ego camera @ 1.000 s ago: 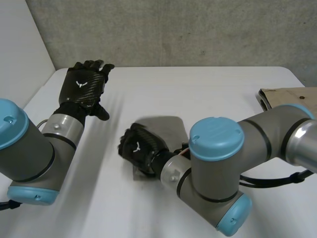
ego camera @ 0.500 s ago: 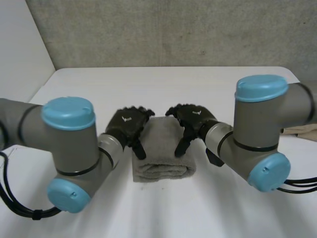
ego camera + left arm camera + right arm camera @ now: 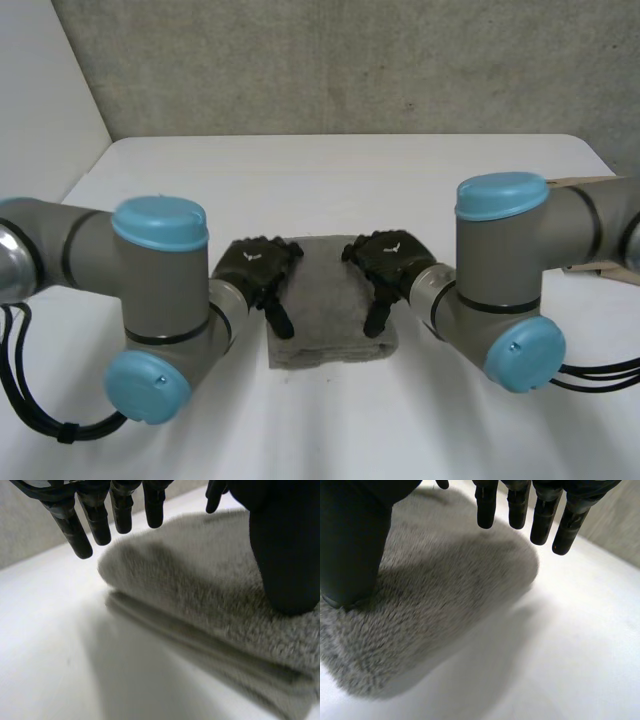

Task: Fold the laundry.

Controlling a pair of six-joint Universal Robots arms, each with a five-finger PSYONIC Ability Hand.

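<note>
Fingers (image 3: 95, 520) of the left hand (image 3: 255, 265) hang straight, gripping nothing, thumb resting on the folded grey towel (image 3: 328, 300); the right hand (image 3: 390, 258) matches. On the white table (image 3: 350, 180) the towel lies between the hands, one at each side edge, equally near, its long axis running away from the robot. Brown folded cloth at the table's right: partly hidden

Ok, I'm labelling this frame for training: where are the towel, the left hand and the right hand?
towel (image 3: 328, 305), head view, bare middle of its top between the hands.
left hand (image 3: 255, 262), head view, back of the hand.
right hand (image 3: 392, 256), head view, back of the hand.
</note>
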